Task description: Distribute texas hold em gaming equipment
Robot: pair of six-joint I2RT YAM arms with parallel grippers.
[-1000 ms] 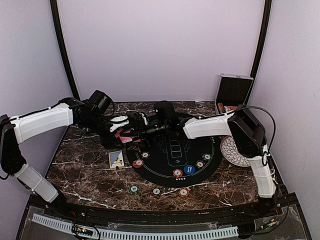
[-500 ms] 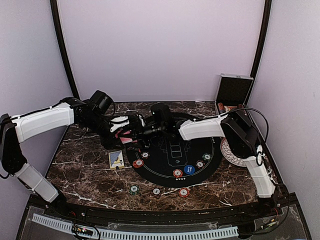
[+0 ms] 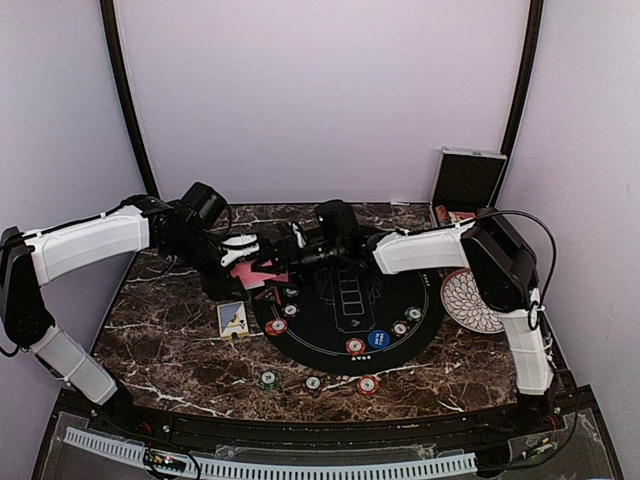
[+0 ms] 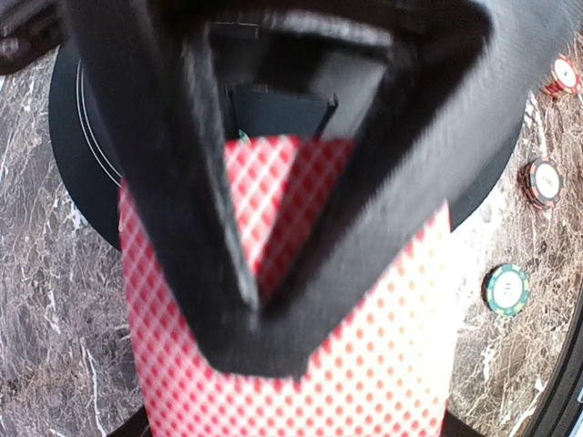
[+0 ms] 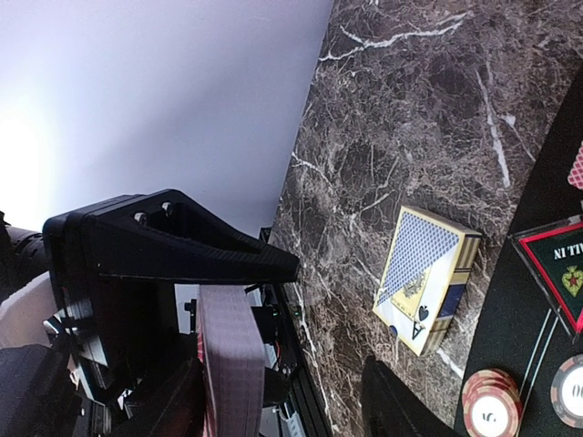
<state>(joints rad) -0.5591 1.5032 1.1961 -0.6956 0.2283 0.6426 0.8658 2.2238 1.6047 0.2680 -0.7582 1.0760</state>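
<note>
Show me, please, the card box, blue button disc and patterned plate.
card box [image 5: 419, 269], right wrist view, top face
blue button disc [image 3: 377, 339], top view, centre
patterned plate [image 3: 463, 298], top view, bare middle

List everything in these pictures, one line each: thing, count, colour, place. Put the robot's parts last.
table: one, dark marble
mat: one, black, table centre
playing cards: one stack, red-backed, in left gripper
poker chips: at least eight, red, green, dark; on mat and table
button disc: one, blue, on mat
card box: one, blue-yellow, left of mat
plate: one, white patterned, right of mat
case: one, black, silver-edged, far right corner
left gripper: black, shut on cards
right gripper: black, open, by cards
</note>
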